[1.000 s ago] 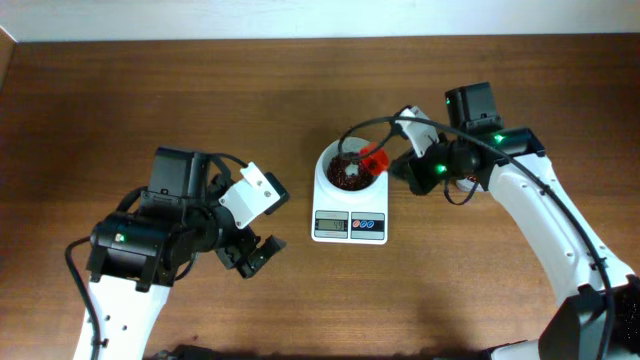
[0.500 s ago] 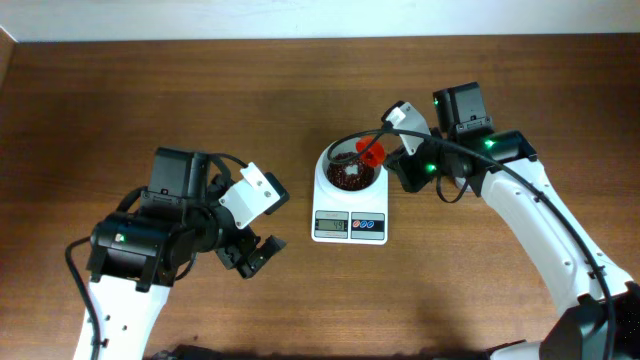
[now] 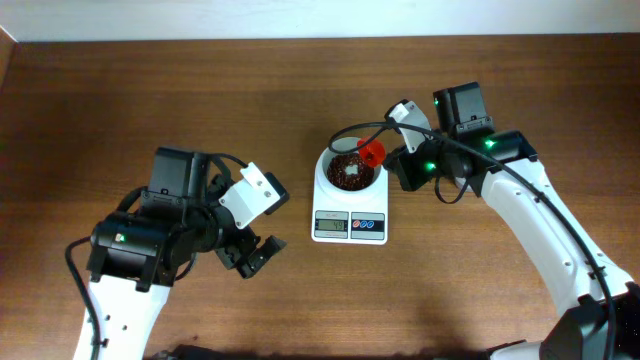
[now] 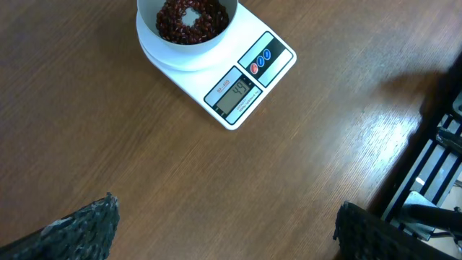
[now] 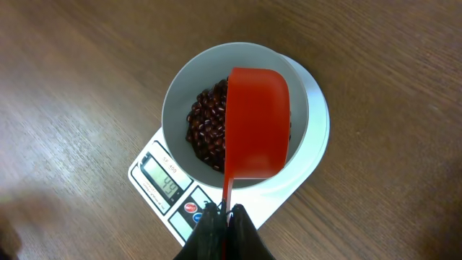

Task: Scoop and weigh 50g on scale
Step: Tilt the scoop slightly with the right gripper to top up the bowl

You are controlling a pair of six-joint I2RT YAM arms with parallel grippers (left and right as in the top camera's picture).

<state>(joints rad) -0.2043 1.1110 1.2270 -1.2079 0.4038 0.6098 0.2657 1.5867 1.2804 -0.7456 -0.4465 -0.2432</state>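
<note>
- Dark wood-grain worktop (image 3: 150, 90) is filling every view, with a pale strip (image 3: 300, 18) running along its far edge in the overhead view.
- Near the middle, the scale (image 3: 349, 208) is sitting with its white bowl (image 5: 180, 94) on top. The beans (image 3: 347, 176) are lying in a loose ring inside that bowl, leaving the middle of its floor bare.
- The right tool (image 5: 220, 217) is pinching the thin handle of the orange-red scoop (image 5: 256, 123), its jaws nearly together on it. The scoop is hanging over the side of the bowl nearest that arm, tipped so that only its outside is showing. I cannot tell whether any beans are remaining in it.
- The left tool (image 3: 252, 256) is hovering over bare wood, spread wide and carrying nothing, well apart from the scale.
- The display (image 4: 232, 92) is showing two digits, seemingly in the high forties, though they are too soft to read firmly.
- Judging by that, the scooping is mostly done and the weight is sitting just under the target. What is remaining is probably a last small trickle of beans, then drawing the scoop clear of the bowl.
</note>
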